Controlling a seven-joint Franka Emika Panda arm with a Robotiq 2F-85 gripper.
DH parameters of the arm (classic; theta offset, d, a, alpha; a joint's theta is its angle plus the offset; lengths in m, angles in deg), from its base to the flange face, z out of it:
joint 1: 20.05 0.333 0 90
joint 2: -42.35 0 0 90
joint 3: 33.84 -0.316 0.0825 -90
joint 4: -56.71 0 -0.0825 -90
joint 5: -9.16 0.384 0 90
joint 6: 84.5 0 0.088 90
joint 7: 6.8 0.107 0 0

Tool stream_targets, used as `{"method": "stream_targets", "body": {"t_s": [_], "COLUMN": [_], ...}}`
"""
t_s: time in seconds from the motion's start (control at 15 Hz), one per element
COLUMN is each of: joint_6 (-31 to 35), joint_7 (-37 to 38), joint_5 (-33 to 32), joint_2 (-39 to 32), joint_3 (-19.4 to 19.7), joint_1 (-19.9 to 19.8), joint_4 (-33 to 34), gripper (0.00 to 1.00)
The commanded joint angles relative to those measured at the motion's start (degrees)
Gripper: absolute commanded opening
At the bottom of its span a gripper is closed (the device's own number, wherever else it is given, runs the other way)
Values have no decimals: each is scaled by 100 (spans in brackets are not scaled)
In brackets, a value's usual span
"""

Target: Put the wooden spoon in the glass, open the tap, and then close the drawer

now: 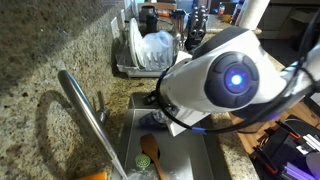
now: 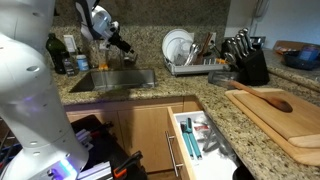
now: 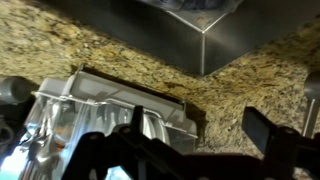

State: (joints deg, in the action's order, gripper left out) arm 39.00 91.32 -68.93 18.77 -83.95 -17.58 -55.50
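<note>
Granite counter (image 2: 130,98); sink (image 1: 128,140) holds wooden spoon (image 1: 150,152), open drawer (image 2: 178,142) holds utensils (image 2: 195,135).

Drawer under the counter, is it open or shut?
Open: the drawer stands pulled out of the cabinet, its pale interior and the utensils inside showing.

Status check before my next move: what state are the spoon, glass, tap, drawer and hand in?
small orange-brown wooden spoon: lying flat in the sink
clear glass: upright
long brushed-steel tap: no water seen running
light wooden drawer: pulled open, utensils inside
hand: open, nothing between its fingers
</note>
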Motion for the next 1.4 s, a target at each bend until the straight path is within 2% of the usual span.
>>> {"method": "stream_targets", "body": {"t_s": [0.0, 0.2, 0.33, 0.67, 0.93, 1.07, 1.2, 1.27, 1.33], "joint_6": [215, 151, 126, -494, -799, -950, -1008, -1013, -1008], "joint_7": [-113, -134, -153, 60, 11, 90, 236, 115, 168], "joint_5": [520, 748, 910, 2632, 3787, 3908, 3479, 3642, 3562], "joint_2": [552, 1172, 1294, 2466, 3122, 3130, 2592, 2881, 2787], "joint_3": [550, 356, 458, 1415, 2121, 2445, 2617, 2639, 2722], "joint_1": [475, 338, 340, 811, 1113, 1159, 1126, 1258, 1250], "joint_4": [-124, -403, -517, -1438, -2559, -3041, -2903, -2924, -2975], "gripper": [100, 100, 100, 100, 100, 100, 100, 100, 100]}}
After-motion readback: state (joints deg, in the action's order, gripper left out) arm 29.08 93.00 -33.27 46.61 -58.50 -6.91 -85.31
